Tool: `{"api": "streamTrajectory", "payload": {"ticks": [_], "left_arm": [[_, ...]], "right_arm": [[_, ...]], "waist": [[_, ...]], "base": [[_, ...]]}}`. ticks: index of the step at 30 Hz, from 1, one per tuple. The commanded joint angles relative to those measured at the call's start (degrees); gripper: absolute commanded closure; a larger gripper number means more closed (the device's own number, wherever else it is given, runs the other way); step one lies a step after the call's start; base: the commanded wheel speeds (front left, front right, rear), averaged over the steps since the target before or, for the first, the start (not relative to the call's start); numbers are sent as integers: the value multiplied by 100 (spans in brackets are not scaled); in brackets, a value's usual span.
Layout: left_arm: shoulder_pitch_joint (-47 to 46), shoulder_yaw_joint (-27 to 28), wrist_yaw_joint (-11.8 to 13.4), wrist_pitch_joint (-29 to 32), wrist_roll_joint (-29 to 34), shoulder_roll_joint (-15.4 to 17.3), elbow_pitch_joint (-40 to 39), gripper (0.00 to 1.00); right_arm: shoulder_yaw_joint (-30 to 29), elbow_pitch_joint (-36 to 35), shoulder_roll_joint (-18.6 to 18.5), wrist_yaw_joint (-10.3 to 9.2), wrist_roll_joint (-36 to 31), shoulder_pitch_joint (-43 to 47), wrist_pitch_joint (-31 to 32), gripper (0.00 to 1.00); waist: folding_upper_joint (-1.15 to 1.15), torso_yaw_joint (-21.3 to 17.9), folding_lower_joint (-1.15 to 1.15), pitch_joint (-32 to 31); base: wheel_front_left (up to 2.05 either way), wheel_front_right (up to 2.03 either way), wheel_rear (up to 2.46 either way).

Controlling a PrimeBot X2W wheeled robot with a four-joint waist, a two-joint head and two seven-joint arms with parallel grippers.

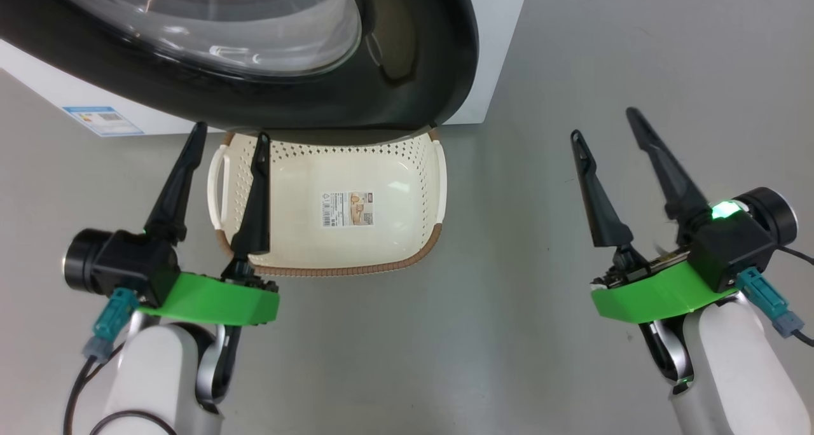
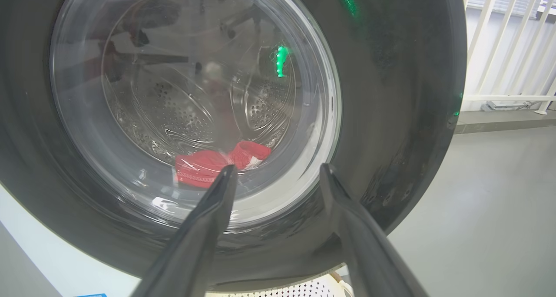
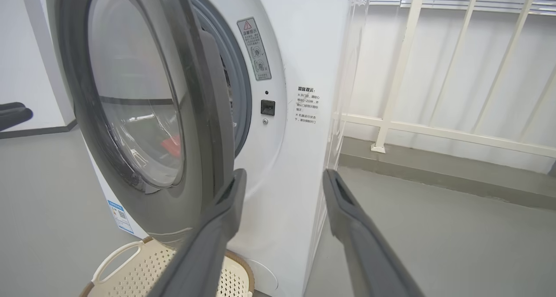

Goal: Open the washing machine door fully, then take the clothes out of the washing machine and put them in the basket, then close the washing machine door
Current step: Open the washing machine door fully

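Found the washing machine door [image 1: 420, 53] hanging partly open, swung out from the white washing machine [image 3: 304, 166], with a gap on the latch side. Could make out the clothes [image 2: 208, 166] through the glass bowl: a red bundle with a bit of white, lying at the bottom of the steel drum. Spotted the basket [image 1: 394, 187] on the grey floor right in front of the machine, back edge tucked under the door's black rim, label stuck to its inside bottom.

Saw the left tool [image 1: 231, 130] with both fingers spread wide, gripping nothing, hanging by the basket's left handle. Pointed at the lower part of the glass in its own wrist view; couldn't tell about any contact.

Caught the right tool [image 1: 604, 122] spread about as wide, nothing between the fingers either, over bare floor to the right of the basket and well apart from it. Aimed at the door's free edge and the machine's front in its wrist view.

Also clocked a white railing [image 3: 404, 49] behind the machine and a blue energy label [image 1: 102, 120] low on its front.
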Motion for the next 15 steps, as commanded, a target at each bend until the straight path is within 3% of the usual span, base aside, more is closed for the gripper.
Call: {"api": "streamTrajectory", "payload": {"ticks": [1,8,15], "left_arm": [[138,163,-28,-43,51,107,-135,0],[121,158,-22,-43,48,107,-163,0],[114,156,-17,-43,69,106,-182,0]], "right_arm": [[198,-86,42,35,34,90,-29,100],[318,16,42,35,225,-106,-29,100],[481,470,42,35,1503,-592,-29,100]], "waist": [[0,6,0,6],[0,28,0,47],[0,58,0,94]], "base": [[0,0,0],[0,0,0],[0,0,0]]}}
